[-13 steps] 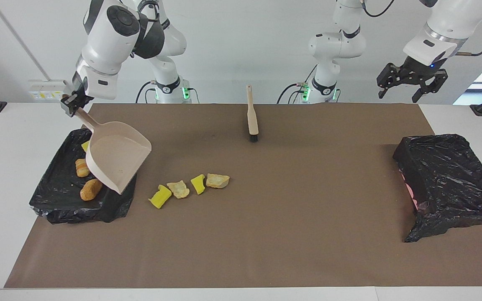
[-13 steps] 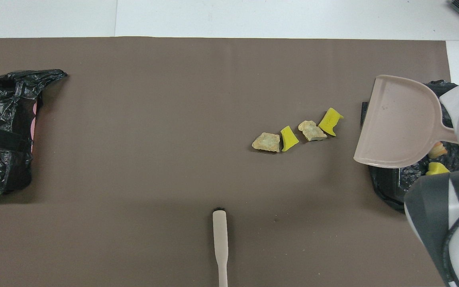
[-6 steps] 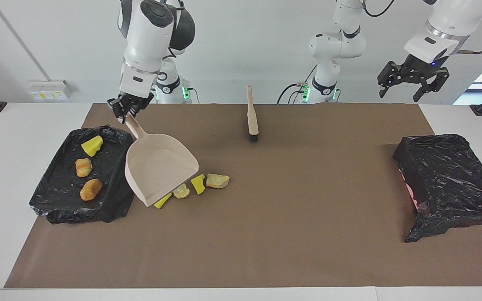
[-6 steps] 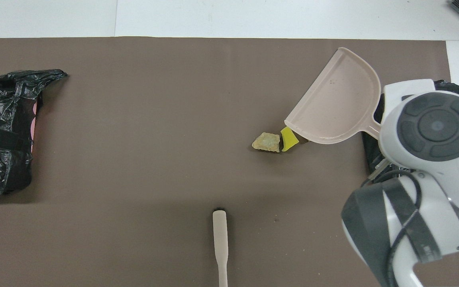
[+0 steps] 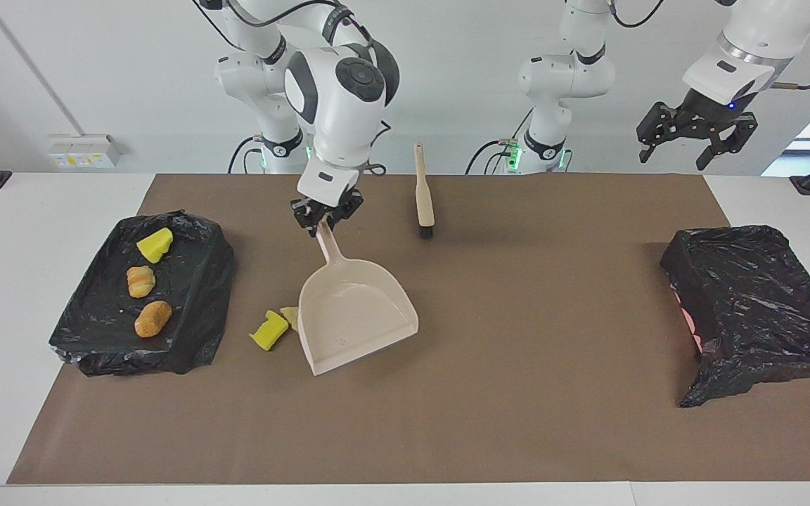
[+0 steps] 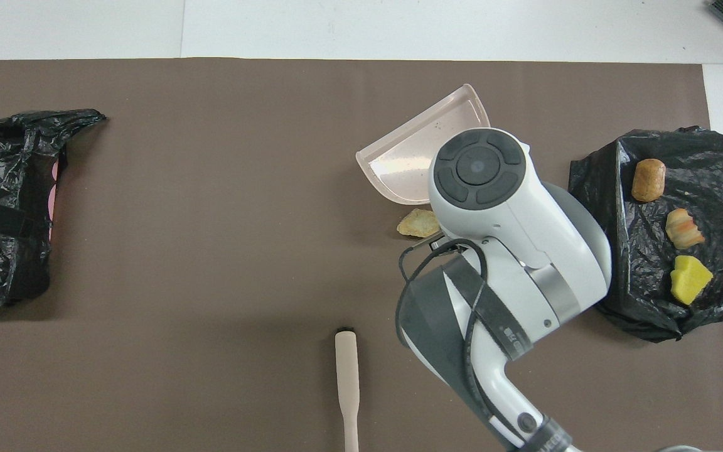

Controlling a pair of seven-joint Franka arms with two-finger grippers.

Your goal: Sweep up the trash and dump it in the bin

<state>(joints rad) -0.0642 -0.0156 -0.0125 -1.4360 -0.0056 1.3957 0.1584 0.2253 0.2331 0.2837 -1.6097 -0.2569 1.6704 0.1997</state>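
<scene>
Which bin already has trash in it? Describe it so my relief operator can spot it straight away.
On the brown mat two black-bagged bins sit, one at each end. The one you want is the black-lined bin at the right arm's end, beside the beige dustpan that the right gripper holds. Unlike the other bin, it holds one yellow sponge piece and two tan-orange lumps.

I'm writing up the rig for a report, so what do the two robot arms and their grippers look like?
Both arms are glossy white with rounded segments and dark grey joint caps. The right arm shows a round grey cap with button-like sections, and a thin black cable loops beside its wrist. Green lights glow at both bases. The right gripper and left gripper are black, built of angular links.
</scene>
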